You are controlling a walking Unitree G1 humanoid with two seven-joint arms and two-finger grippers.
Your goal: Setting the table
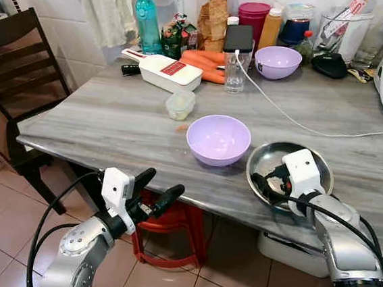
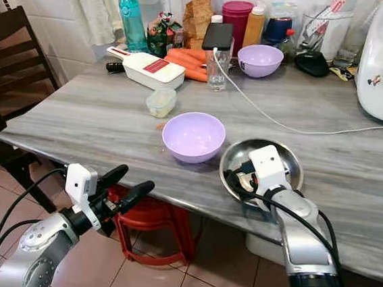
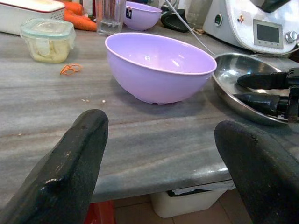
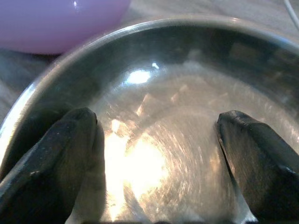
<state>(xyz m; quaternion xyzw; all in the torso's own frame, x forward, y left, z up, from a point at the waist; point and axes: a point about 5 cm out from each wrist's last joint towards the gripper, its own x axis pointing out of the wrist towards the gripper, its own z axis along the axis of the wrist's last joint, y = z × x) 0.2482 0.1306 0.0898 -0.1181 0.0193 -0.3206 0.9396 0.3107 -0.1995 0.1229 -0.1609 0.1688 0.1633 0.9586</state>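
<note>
- Steel plate (image 1: 271,158) is set near the front edge of the grey marble tabletop (image 1: 99,118), just beside a lilac bowl (image 1: 218,139).
- Right claw (image 1: 267,183) is held inside the plate, fingers (image 4: 51,158) spread apart over the shiny bottom, nothing grasped.
- Left claw (image 1: 154,189) is held off the tabletop's front edge, released, aimed at the bowl.
- A second lilac bowl (image 1: 277,61), drinking glass (image 1: 236,71), small lidded container (image 1: 179,104) and white slicer box (image 1: 163,71) are placed further back.
</note>
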